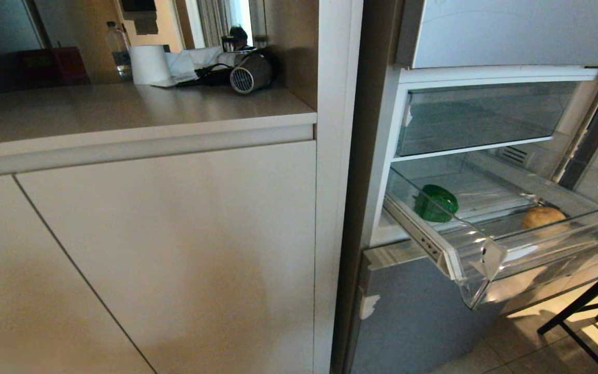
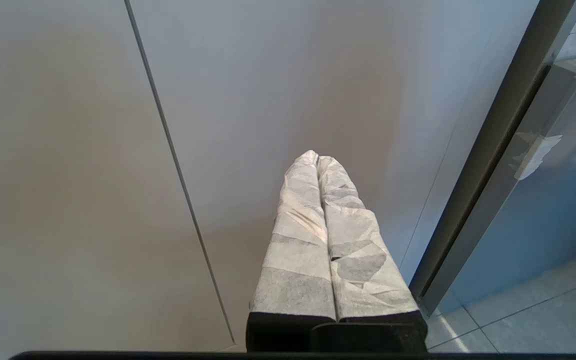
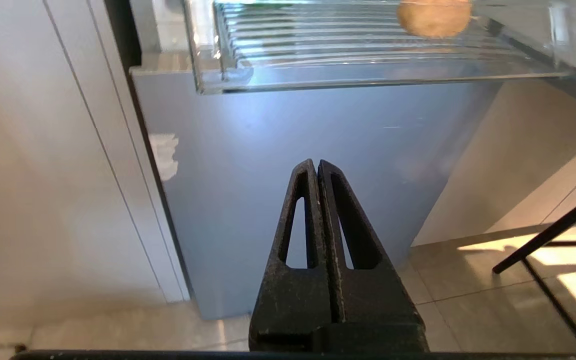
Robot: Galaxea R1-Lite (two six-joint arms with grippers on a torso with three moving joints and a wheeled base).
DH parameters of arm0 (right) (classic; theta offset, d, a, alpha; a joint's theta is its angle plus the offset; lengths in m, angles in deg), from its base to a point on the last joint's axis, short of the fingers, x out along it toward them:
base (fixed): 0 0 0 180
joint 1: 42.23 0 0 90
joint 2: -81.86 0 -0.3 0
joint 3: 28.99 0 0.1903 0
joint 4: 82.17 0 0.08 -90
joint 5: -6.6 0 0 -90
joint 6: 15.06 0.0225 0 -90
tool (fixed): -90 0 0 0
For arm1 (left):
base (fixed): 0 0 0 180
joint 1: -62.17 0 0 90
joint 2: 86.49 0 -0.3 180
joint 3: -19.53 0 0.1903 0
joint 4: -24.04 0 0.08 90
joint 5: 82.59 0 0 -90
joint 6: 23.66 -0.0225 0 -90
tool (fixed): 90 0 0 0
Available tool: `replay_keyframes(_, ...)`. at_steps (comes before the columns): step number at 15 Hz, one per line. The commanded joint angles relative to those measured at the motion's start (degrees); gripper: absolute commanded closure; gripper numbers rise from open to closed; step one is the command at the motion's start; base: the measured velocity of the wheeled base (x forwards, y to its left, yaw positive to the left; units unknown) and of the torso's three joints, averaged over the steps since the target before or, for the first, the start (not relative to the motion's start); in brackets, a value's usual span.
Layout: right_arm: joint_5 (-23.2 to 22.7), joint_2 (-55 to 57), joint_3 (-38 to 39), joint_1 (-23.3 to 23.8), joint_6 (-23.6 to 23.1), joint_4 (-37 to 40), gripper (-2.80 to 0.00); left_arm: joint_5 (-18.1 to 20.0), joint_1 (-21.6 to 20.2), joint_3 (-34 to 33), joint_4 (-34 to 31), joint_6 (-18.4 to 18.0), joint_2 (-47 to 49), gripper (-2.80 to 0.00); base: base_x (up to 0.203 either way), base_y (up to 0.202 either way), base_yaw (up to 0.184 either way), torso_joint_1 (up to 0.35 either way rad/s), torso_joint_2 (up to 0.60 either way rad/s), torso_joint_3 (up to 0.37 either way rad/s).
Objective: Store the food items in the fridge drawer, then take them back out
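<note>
Fingers pressed together; glossy green pepper, tan potato.

- The fridge drawer stands pulled out, its top open below the glass shelf.
- Inside, bare ribbed floor lies between the bell pepper and the potato.
- A black metal frame stands just beside the drawer's front corner.

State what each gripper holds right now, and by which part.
Nothing. The left gripper and right gripper are both shut on nothing; the pepper and potato lie in the open drawer.
</note>
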Motion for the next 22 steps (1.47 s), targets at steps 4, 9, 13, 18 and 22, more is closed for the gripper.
replay_keyframes(4, 0.2, -0.3, 0.0, 0.0, 1.0, 0.2, 0.00, 0.0, 0.0, -0.5, 0.0, 0.0, 0.0, 0.00, 0.000, 0.000, 0.000, 0.000, 0.00, 0.000)
replay_keyframes(9, 0.1, -0.3, 0.0, 0.0, 1.0, 0.2, 0.00, 0.0, 0.0, -0.5, 0.0, 0.0, 0.0, 0.00, 0.000, 0.000, 0.000, 0.108, -0.30, -0.191)
replay_keyframes(13, 0.2, -0.3, 0.0, 0.0, 1.2, 0.2, 0.00, 0.0, 0.0, -0.5, 0.0, 0.0, 0.0, 0.00, 0.000, 0.000, 0.000, 0.220, -0.57, -0.344)
replay_keyframes(18, 0.3, -0.3, 0.0, 0.0, 1.7, 0.2, 0.00, 0.0, 0.0, -0.5, 0.0, 0.0, 0.0, 0.00, 0.000, 0.000, 0.000, 0.197, -0.48, -0.286)
replay_keyframes(22, 0.6, -0.3, 0.0, 0.0, 2.6, 0.1, 0.00, 0.0, 0.0, -0.5, 0.0, 0.0, 0.0, 0.00, 0.000, 0.000, 0.000, 0.155, -0.36, -0.206)
